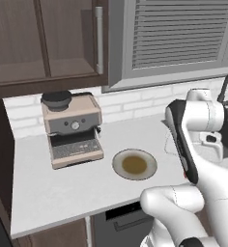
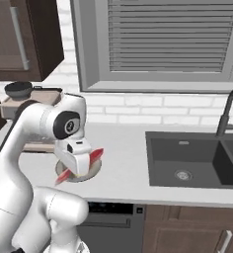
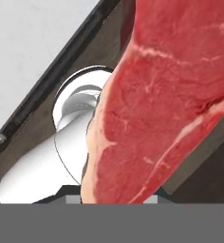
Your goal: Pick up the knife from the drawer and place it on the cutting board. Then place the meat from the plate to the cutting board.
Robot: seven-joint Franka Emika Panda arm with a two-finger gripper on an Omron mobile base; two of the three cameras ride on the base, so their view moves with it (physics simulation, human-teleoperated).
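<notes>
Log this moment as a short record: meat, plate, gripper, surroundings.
meat: off the plate, held at the gripper, red ends showing either side of the hand
plate: bare, on the counter
gripper: closed on the meat, above the plate
coffee machine: left of the plate
sink: right of the arm

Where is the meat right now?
The meat hangs lifted in the hand, in the right base view just over the plate, left of the sink.
</notes>
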